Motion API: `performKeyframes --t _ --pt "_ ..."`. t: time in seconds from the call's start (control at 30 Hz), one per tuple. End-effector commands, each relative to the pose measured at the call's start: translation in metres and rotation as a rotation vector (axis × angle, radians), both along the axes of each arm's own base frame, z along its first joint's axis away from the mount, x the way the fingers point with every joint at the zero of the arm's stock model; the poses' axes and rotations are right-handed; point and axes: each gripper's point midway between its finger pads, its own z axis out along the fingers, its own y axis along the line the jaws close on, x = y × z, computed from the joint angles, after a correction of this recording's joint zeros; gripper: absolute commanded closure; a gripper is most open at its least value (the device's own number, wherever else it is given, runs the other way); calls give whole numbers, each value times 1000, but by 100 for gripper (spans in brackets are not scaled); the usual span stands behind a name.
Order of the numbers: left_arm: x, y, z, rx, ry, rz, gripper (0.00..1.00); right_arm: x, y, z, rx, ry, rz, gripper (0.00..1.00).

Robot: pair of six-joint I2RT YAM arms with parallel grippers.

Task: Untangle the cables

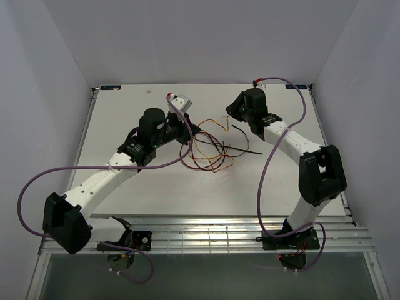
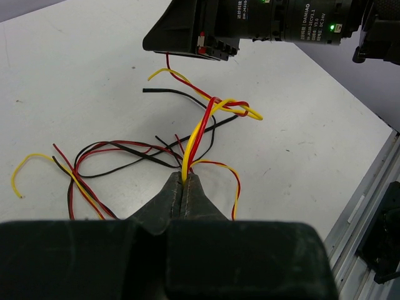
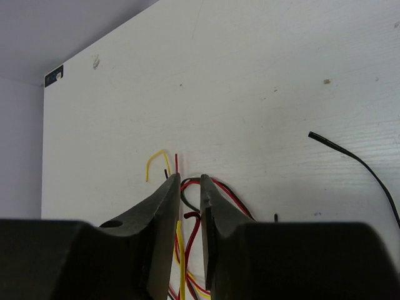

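The cables (image 1: 209, 152) are thin yellow, red and black wires in a loose tangle at mid-table. My left gripper (image 1: 189, 132) is at the tangle's left edge; in the left wrist view it (image 2: 183, 179) is shut on a twisted yellow and red pair (image 2: 195, 140) that rises to a knot (image 2: 228, 107). My right gripper (image 1: 232, 114) hovers over the tangle's far right side. In the right wrist view its jaws (image 3: 189, 181) stand a little apart, with yellow and red wire (image 3: 182, 250) showing in the gap. A black wire (image 3: 356, 159) runs off to the right.
The white table (image 1: 150, 187) ends in a metal rail (image 1: 206, 236) at the near edge. Grey walls close the left, right and far sides. Thick purple cables (image 1: 269, 169) loop along both arms. The right arm's body (image 2: 262, 22) hangs above the knot in the left wrist view.
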Motion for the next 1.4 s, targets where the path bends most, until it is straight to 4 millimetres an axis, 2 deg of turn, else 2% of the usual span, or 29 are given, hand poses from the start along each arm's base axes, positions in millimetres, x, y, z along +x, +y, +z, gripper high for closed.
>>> performKeyframes --t 0.0,0.03,0.07,0.2,0.3,0.33,0.37,0.4,0.43,0.47,0.5,0.53,0.57,0.6,0.67,0.7,0.8,0.93,1.07,1.17,1.37 --pt "-8 2 21 -38 -57 -4 100 5 5 28 31 -75 2 75" --pt "-9 2 22 -39 -58 -4 100 5 5 29 32 -78 5 79" --pt "-9 3 21 -37 -57 -1 100 4 6 29 33 -81 9 91" --pt "-12 3 22 -38 -61 -8 100 4 6 37 23 -107 21 92" --pt "-19 0 21 -33 -69 -47 100 2 7 52 9 -181 62 92" --pt "-26 -3 18 -20 -78 -95 98 3 11 66 -7 -247 95 92" --pt "-30 -4 19 -18 -86 -118 88 2 11 78 -14 -292 116 92" --pt "-35 -5 18 -17 -92 -141 75 -3 18 88 -13 -334 170 92" --pt "-39 -6 17 -16 -99 -162 39 -7 22 99 -18 -386 213 92" --pt "-43 -7 18 -17 -108 -188 27 -10 23 124 -38 -489 238 92" --pt "-45 -7 20 -23 -115 -192 18 -18 27 137 -42 -552 290 92" --pt "-45 -7 20 -26 -112 -187 6 -23 27 142 -55 -589 307 92" --pt "-44 -6 21 -27 -111 -177 3 -28 27 159 -90 -688 332 92" --pt "-41 -4 21 -29 -102 -153 2 -40 29 175 -98 -755 376 92" --pt "-35 -2 25 -38 -94 -113 2 -54 31 184 -127 -826 426 92" --pt "-28 1 28 -52 -81 -61 2 -63 30 196 -152 -884 452 92" --pt "-18 3 40 -89 -71 1 2 -81 34 207 -156 -934 516 92" --pt "-19 -13 61 -176 -83 -61 2 -100 41 208 -101 -934 594 92" --pt "-21 -27 76 -213 -112 -139 2 -109 43 206 -69 -893 613 92" --pt "-18 -36 95 -251 -154 -175 2 -111 42 202 -60 -856 610 92" --pt "-3 -50 101 -263 -144 -187 3 -114 42 200 -35 -816 614 92"
